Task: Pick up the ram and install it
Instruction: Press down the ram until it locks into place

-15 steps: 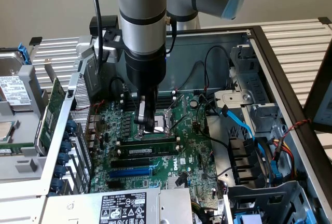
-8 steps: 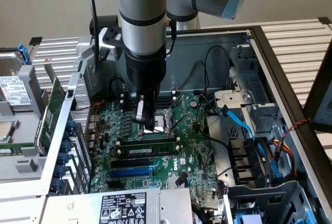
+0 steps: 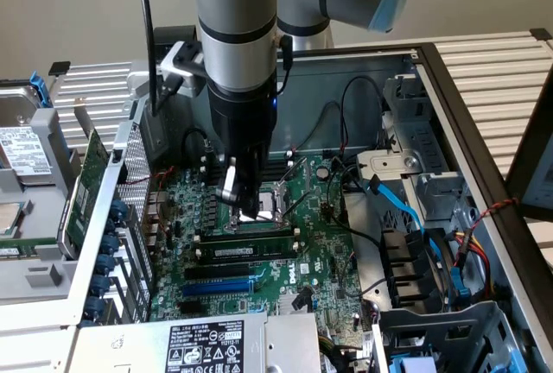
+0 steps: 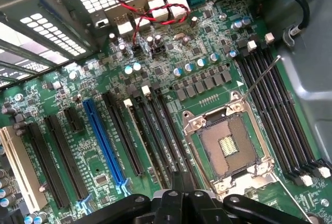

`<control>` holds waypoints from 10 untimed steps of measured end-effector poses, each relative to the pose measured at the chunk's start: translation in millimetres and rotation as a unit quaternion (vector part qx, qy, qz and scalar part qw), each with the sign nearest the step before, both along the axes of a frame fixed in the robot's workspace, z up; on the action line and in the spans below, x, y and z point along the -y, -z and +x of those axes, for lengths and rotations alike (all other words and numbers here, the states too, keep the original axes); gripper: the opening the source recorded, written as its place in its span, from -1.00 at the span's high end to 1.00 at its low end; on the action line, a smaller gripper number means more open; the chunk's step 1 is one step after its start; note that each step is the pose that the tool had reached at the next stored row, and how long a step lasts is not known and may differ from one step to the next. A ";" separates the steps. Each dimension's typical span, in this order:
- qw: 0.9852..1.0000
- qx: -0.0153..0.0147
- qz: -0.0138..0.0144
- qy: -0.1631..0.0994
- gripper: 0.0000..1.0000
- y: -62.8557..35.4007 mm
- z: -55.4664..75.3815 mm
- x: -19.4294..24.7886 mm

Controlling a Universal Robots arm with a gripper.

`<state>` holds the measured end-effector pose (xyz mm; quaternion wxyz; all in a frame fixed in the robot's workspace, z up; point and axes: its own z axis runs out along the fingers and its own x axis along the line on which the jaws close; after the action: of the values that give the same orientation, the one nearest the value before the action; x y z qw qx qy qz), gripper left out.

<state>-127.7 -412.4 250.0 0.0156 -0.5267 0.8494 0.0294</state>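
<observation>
Directly below closed jaws, ram (image 3: 251, 237) seated in slot

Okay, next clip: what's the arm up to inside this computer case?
A single robot arm is reaching down into an open computer case, its gripper shut and low over the motherboard, beside the empty processor socket. A ram stick lies along the black slots just in front of the gripper in the exterior view. Whether it is fully seated cannot be told. The fingers do not appear to be holding it.
</observation>
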 end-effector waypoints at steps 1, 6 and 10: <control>1.000 0.000 0.000 0.007 0.79 0.0 0.0 0.0; 0.999 0.000 -0.001 0.039 0.79 0.1 0.0 0.0; 0.998 0.000 -0.001 0.066 0.79 0.1 0.0 0.0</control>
<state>-127.7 -412.4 249.9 0.0172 -0.4692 0.8825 0.0278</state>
